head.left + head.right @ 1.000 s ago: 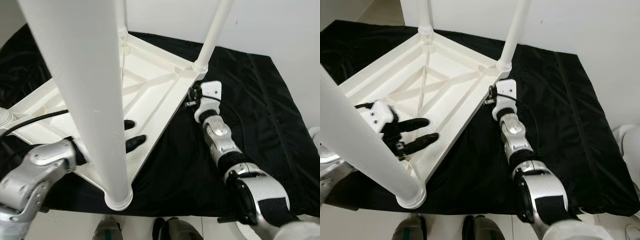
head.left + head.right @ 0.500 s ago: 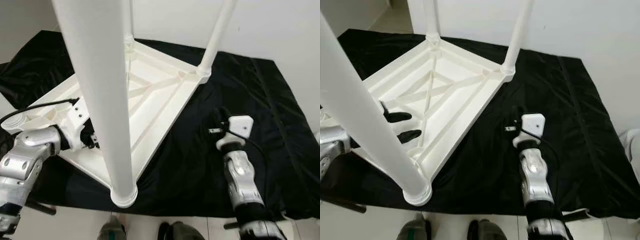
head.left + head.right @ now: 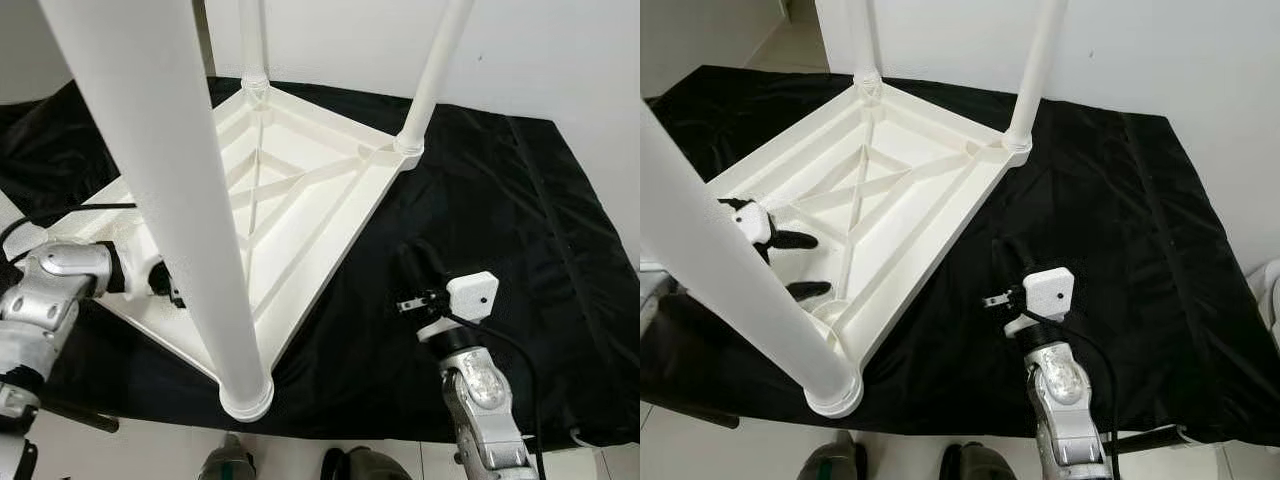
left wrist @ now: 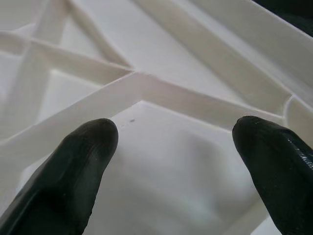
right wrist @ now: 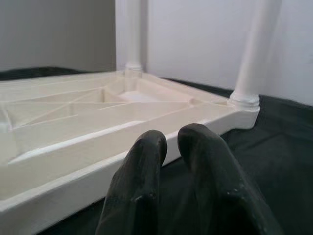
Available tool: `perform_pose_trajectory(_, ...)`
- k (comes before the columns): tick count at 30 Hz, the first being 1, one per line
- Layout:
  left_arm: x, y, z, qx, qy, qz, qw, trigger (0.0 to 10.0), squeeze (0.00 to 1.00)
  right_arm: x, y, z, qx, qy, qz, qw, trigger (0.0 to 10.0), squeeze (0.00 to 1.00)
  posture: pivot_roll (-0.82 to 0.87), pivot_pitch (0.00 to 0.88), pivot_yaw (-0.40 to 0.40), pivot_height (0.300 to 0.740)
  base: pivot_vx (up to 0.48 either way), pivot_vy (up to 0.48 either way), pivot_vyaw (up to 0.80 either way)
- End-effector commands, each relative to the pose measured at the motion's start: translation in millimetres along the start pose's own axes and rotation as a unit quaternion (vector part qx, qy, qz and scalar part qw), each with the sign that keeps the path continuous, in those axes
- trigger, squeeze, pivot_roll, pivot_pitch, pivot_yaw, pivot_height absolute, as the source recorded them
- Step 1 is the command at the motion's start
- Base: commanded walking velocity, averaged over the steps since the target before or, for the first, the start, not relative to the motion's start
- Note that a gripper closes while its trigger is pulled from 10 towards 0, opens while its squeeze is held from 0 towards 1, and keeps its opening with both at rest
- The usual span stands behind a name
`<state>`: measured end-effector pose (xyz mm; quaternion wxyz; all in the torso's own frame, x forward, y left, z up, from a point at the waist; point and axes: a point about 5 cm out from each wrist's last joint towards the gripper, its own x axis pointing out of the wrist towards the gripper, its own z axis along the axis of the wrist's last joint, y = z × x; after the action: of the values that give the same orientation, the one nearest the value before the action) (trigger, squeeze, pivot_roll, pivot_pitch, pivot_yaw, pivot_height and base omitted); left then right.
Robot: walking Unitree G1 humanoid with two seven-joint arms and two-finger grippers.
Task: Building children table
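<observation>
Table white, upside down, apparently four legs up.

A wrinkled black cloth lies spread over a work table above the pale floor, its glossy folds catching the light. A plain white wall rises just behind its far edge. At the near edge of the cloth, the toes of two grey-green shoes stand on the floor. Off the cloth's right side, part of a white rounded object sits by the wall; what it is cannot be told.
</observation>
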<state>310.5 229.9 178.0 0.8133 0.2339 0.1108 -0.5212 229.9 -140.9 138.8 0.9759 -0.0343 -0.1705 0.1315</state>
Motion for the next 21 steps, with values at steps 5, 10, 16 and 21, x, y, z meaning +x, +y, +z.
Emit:
perform_pose_trajectory(5, -18.0, -11.8, 5, -0.018, -0.008, -0.171, 0.985, 10.0, 0.0, -5.4, -4.0, 2, 0.007, 0.022, 0.0, 1.0, 10.0, 0.0, 0.08, 0.086, -0.021, 0.74, 0.0, 0.0, 0.0)
perform_pose_trajectory(10, -18.9, -24.4, -2, -0.009, 0.02, -0.209, 0.978, 10.0, 0.0, -7.2, -5.8, 1, 0.002, 0.033, 0.005, 0.999, 10.0, 0.0, 0.08, 0.084, -0.027, 0.74, 0.0, 0.0, 0.0)
perform_pose_trajectory(16, -0.8, -41.9, -23, 0.019, 0.071, -0.23, 0.97, 10.0, 0.0, -6.0, -9.8, 2, -0.008, 0.046, 0.015, 0.999, 10.0, 0.0, 0.07, 0.074, -0.036, 0.74, 0.0, 0.0, 0.0)
perform_pose_trajectory(21, 4.8, -44.0, -31, 0.028, 0.1, -0.23, 0.968, 10.0, 0.0, -6.1, -10.7, 2, -0.011, 0.05, 0.017, 0.999, 10.0, 0.0, 0.07, 0.072, -0.039, 0.74, 0.0, 0.0, 0.0)
